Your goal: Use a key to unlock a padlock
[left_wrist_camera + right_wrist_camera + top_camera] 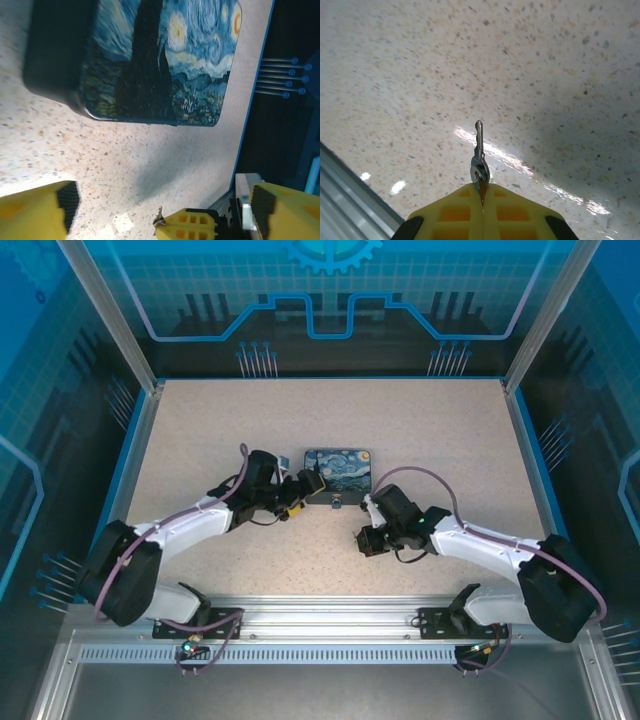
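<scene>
Key in hand: the right hand (481,189) is clenched on the key (479,145), pinching its rounded head between two yellow fingers (445,216) pressed flat together. The key is a small, thin, silvery sliver. Its narrow blade points straight out past the fingertips over the speckled beige counter (560,65), which glints with reflected light.

From above, this hand sits at mid-counter, in front of and slightly right of a box (338,468) printed with a swirling night sky. The padlock (337,504) is a tiny dark-grey lump with a pale spot, tight against the box's near side. It is too small to tell whether its shackle is closed.

The left hand (305,490) lies just beside the box's left end, released, its fingers spread wide and nothing between them.
</scene>
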Controlling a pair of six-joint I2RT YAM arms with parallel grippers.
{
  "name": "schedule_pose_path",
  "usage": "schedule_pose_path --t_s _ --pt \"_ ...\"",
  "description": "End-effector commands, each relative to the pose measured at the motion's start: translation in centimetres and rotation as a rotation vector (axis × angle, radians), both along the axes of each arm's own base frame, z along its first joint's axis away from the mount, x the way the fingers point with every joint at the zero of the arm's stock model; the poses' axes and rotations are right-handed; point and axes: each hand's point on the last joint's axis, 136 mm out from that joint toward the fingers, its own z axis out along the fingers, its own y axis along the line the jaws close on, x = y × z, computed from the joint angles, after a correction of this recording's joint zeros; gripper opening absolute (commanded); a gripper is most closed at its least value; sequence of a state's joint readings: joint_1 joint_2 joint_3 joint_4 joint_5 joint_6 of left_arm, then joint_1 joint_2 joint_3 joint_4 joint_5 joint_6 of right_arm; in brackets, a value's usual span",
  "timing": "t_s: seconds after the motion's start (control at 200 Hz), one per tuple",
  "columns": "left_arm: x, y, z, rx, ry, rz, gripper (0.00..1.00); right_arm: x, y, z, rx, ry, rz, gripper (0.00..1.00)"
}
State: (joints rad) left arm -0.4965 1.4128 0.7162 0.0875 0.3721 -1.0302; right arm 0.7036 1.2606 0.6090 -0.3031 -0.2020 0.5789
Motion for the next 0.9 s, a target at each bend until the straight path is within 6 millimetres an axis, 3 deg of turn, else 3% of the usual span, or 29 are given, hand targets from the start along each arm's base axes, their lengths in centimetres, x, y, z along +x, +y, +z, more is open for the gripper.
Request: schedule_pose_path --t_s 0.0,0.2,0.495,0.89 --pt "0.0 -2.4 1.5 -0.092 -0.091 -0.120 0.80 0.6 1.0 2.2 0.121 -0.031 0.018 0.00" --pt "-0.1 -4.6 1.8 -0.181 -0.118 -0.190 0.61 1.8 1.3 4.6 0.230 -0.046 0.006 0.00" --pt "-0.8 -7.3 0.9 -0.234 -0.104 -0.253 0.51 2.8 2.1 6.3 0.297 -0.060 0.008 0.00" --pt "-1.5 -9.2 -0.1 -0.270 -0.076 -0.291 0.41 3.3 2.2 6.4 0.303 -0.059 0.001 0.00"
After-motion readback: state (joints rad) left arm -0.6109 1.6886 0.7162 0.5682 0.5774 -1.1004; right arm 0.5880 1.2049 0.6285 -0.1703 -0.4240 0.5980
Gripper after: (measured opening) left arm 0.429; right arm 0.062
